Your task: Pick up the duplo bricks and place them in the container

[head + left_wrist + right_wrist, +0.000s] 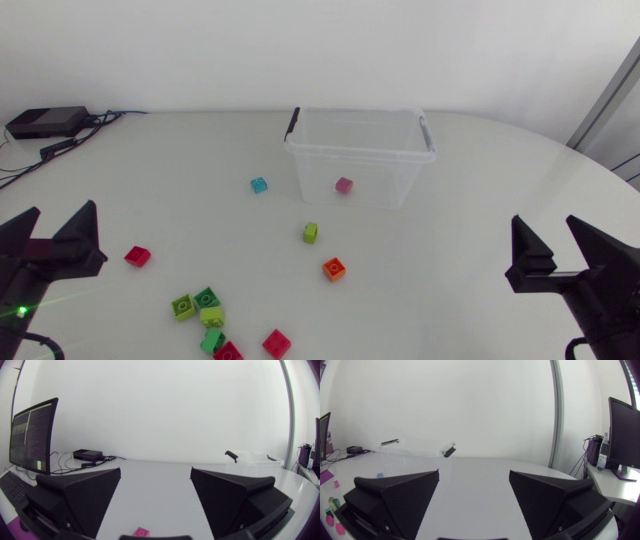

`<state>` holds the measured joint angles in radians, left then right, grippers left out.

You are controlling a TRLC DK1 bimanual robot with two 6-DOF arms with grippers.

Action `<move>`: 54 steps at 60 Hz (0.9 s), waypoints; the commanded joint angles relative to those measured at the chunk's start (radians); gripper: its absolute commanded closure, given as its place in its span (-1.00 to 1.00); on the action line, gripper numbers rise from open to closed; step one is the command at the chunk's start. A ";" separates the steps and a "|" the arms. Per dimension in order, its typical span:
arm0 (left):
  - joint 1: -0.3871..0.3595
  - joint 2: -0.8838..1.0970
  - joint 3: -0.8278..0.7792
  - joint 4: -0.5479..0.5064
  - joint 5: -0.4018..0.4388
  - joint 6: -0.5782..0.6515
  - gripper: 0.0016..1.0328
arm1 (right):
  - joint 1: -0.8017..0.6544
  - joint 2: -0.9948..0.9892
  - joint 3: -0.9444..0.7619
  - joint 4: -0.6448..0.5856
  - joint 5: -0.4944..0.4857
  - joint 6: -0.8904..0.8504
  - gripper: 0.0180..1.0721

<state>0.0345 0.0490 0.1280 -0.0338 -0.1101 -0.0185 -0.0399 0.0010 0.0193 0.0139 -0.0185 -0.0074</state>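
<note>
Green, lime and red duplo bricks cluster at the worktop's near edge, and others stray toward the clear container, where a pink brick seems already inside. The left pincer and right pincer stand open and empty at the sides. Next, I judge, one must descend over a brick.

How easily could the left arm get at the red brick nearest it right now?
Probably easily, yes: the left gripper is open and the red brick lies alone beside it, with nothing between them.
</note>
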 commanded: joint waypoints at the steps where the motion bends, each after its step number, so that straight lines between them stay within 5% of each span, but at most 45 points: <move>1: -0.012 0.057 0.076 -0.017 0.004 0.009 -0.88 | 0.008 0.008 0.037 0.014 0.006 -0.009 -0.93; 18: -0.025 0.350 0.288 -0.120 0.013 -0.005 -0.86 | 0.037 0.284 0.215 0.014 -0.006 0.015 -0.93; 37: -0.027 0.744 0.535 -0.403 0.036 -0.014 -0.79 | 0.083 0.557 0.349 -0.022 -0.012 0.046 -0.93; 54: 0.027 1.129 0.717 -0.598 0.046 0.183 -0.80 | 0.084 0.778 0.419 -0.063 -0.055 0.064 -0.93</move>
<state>0.0360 1.0657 0.7940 -0.5949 -0.0761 0.0860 0.0387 0.7219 0.4076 -0.0299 -0.0570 0.0273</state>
